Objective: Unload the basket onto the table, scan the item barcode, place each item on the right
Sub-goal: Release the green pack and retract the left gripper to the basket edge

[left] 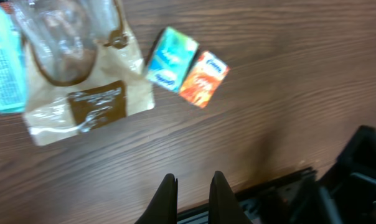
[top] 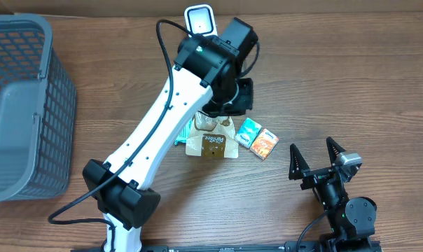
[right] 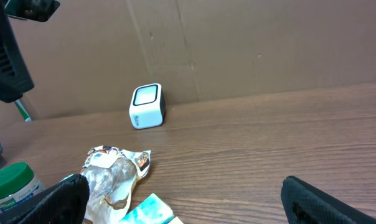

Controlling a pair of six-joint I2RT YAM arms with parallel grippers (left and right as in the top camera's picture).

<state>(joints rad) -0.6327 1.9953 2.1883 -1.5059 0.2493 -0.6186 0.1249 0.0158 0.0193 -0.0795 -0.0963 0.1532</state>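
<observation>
You'll read a brand here only on the tan pouch: the print on the blue packet (top: 249, 131) and orange packet (top: 264, 144) is too blurred. They lie mid-worktop (top: 351, 77), on brown wood grain. The white scanner (top: 199, 19) sits at the back edge, before a cardboard wall (right: 269, 43). Your left end effector (left: 193, 176) hangs above them, pinched shut and empty. Your right end effector (top: 311, 144) gapes wide.

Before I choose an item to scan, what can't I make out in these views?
Barcodes: none readable; print on the teal box and orange box is blurred in the left wrist view, too small overhead.
Brown bag: top hidden overhead by the left arm.
Teal item: cut off by the left wrist view's left edge, kind unclear.
Left claw: hidden overhead beneath its own arm.
</observation>
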